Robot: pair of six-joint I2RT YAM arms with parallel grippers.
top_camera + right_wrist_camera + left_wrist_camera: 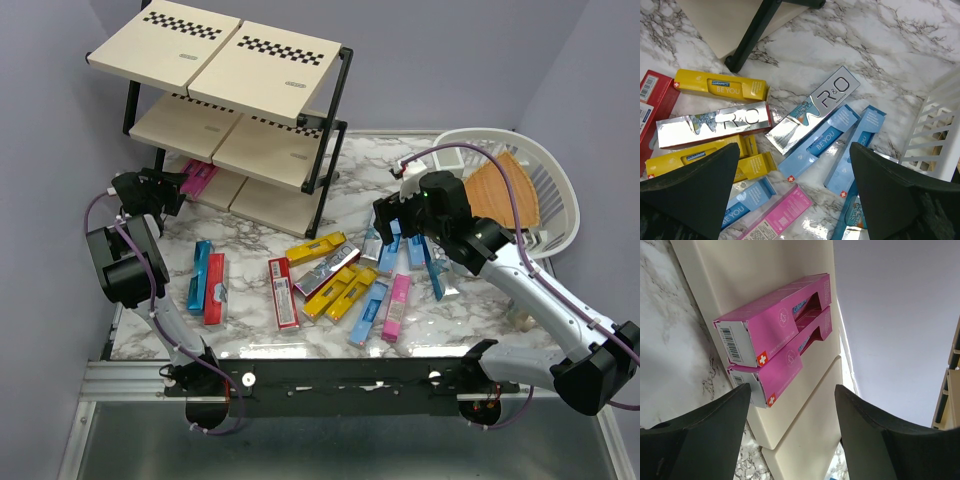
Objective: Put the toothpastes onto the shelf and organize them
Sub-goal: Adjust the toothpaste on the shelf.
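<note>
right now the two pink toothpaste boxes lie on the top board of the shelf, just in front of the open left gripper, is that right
Not quite. The two pink cardboard toothpaste boxes lie on the bottom board of the black-framed beige wooden shelf, not the top one. The top external view shows this. They are just in front of the open left gripper, as you say.

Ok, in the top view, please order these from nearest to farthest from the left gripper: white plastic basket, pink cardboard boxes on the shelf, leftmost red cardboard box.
From the left gripper:
1. The pink cardboard boxes, on the shelf's lowest board, directly ahead.
2. The leftmost red cardboard box, flat on the table, toward the arm bases.
3. The white plastic basket, far right.
</note>
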